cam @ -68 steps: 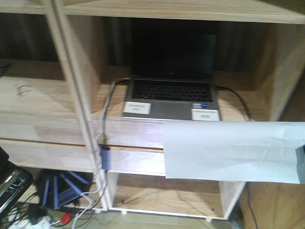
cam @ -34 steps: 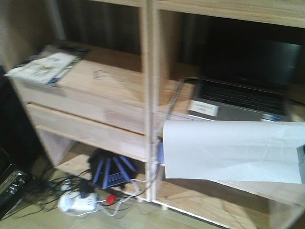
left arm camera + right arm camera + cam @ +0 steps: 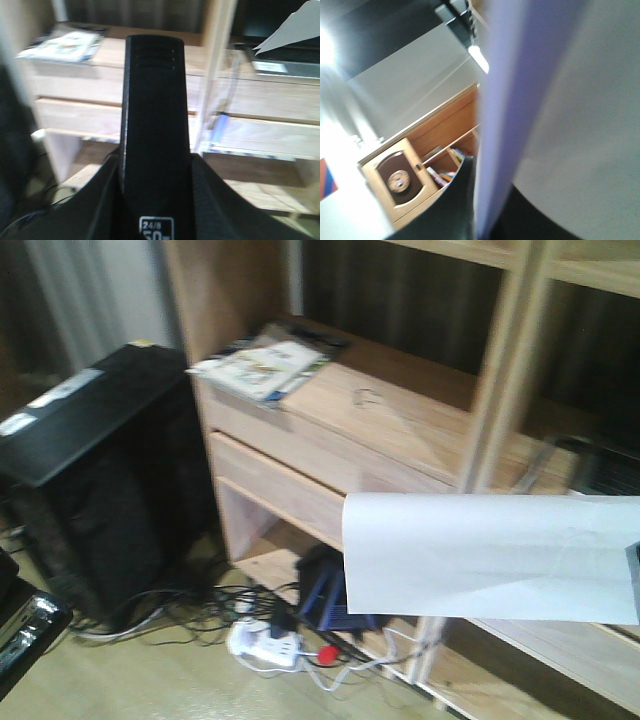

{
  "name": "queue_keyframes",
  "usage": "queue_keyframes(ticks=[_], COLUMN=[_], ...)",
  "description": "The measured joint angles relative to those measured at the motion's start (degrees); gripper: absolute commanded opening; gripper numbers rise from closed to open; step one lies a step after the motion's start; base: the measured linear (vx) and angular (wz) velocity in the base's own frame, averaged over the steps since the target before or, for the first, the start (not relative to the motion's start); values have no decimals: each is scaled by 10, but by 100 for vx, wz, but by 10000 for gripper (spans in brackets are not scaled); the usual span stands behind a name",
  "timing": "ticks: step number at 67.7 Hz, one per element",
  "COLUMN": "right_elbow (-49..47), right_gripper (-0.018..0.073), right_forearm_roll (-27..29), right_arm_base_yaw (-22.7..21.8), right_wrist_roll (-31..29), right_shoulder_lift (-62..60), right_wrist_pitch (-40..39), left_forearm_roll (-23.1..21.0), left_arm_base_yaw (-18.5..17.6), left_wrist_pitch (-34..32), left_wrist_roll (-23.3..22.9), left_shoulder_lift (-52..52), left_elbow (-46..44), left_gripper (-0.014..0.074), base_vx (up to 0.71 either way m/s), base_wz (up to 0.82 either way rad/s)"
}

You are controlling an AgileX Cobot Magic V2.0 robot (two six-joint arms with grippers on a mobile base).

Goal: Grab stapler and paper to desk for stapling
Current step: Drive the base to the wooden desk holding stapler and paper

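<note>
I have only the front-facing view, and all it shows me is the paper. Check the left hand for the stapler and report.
Observer: In the left wrist view the stapler sits clamped between the fingers of the left hand, pointing away from the camera.
Operator: Prove it's the stapler, not some other black thing.
Observer: A white label near its base reads 24/8.
Operator: Now report on the other arm.
Observer: In the right wrist view the paper runs up edge-on past the camera, with dark fingers of the right hand on either side of its lower end.
</note>
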Motion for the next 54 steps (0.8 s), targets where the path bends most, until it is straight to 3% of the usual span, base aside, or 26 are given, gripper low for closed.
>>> queue_keyframes(ticks=[54], right_elbow=[0], right_gripper=[-6], right_forearm_roll=[1], right_arm_base_yaw=[0], right_wrist_roll=[0], right_shoulder_lift=[0], right_wrist_pitch=[0], left_forearm_roll=[0], left_arm_base_yaw=[0], left_wrist_pitch=[0], left_wrist_roll=[0], left_shoulder_lift=[0], left_elbow=[0], left_gripper=[-6], base_vx=[10], base_wz=[73])
